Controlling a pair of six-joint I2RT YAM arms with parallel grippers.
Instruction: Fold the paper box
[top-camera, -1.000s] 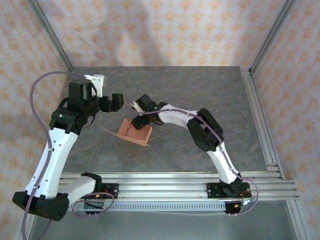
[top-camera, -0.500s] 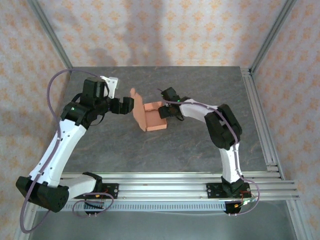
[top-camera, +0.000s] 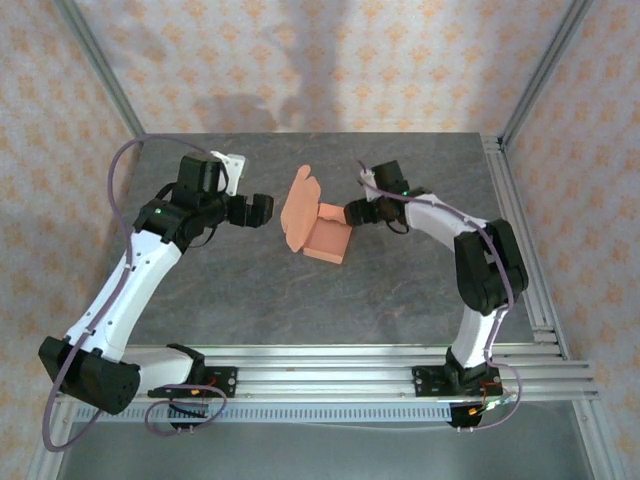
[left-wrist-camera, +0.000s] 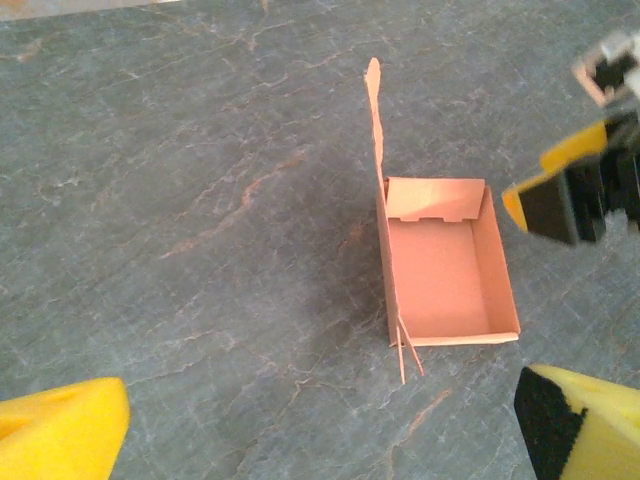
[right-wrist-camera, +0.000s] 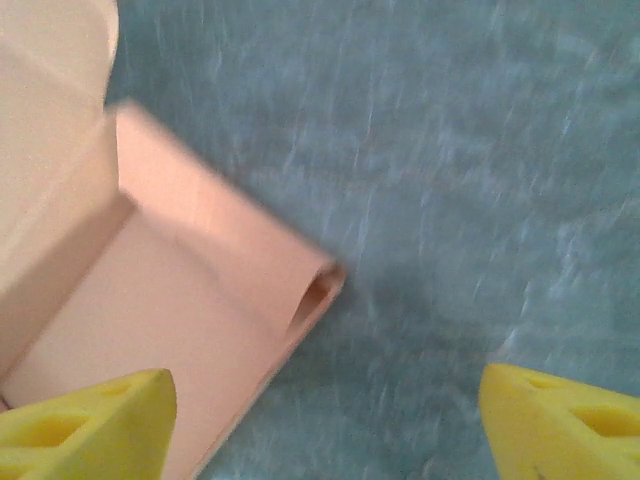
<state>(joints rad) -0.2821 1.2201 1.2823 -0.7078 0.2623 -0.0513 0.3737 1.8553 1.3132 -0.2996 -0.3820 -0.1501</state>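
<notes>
Right wrist view is blurred; we cannot tell whether the right gripper (right-wrist-camera: 325, 425) touches the card. Its yellow fingertips (right-wrist-camera: 90, 420) are cut off at the lower edge and set wide, one over the tray's inside, one over bare table (right-wrist-camera: 450, 150).

Paper box (top-camera: 328, 238): thin salmon-pink card, a shallow rectangular tray with its open face up, mid-table between both grippers. We read its long axis as roughly near-to-far, slightly slanted.

A tall rounded flap (top-camera: 298, 205) stands upright on the long wall facing the left gripper (top-camera: 265, 210). From the left wrist it is edge-on.

Left claw is spread wide, holding nothing, near the box but apart.

Table is grey and veined, like stone.
</notes>
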